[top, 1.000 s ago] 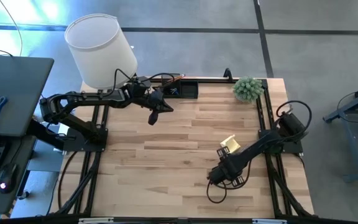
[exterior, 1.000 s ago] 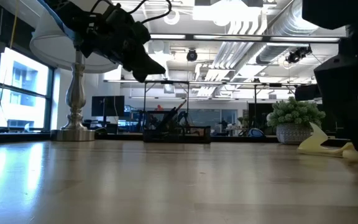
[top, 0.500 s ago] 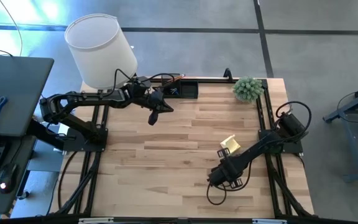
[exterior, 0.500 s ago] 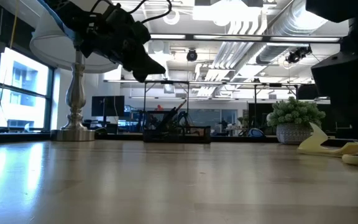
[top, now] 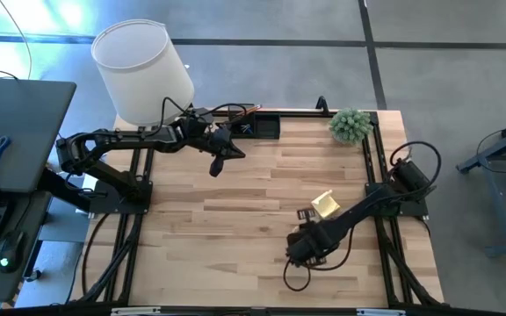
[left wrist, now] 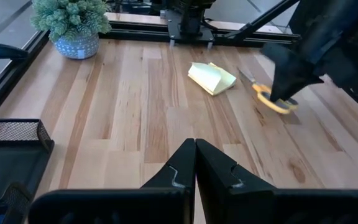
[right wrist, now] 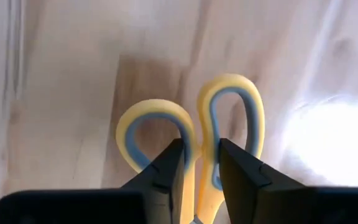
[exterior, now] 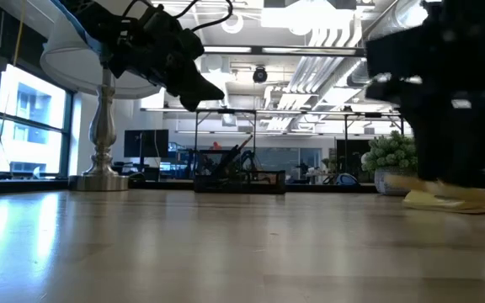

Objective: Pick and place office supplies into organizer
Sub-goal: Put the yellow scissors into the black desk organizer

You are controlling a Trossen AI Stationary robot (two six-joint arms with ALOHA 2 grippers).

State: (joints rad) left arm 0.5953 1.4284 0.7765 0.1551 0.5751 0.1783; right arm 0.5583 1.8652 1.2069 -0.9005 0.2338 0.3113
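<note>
Yellow-handled scissors (right wrist: 194,155) sit pinched between our right gripper (right wrist: 197,168) fingers, low over the wooden worktop (top: 235,219), beside the yellow sticky-note pad (top: 325,204). Our left gripper (left wrist: 195,163) hovers closed near the organizer (top: 257,126).

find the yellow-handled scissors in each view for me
high view: hidden under the right end effector.
low view: blurred, far right by the sticky-note pad.
left wrist view: scissors beside the pad.
right wrist view: handles between the fingers.
shared landmark: the sticky-note pad.
</note>
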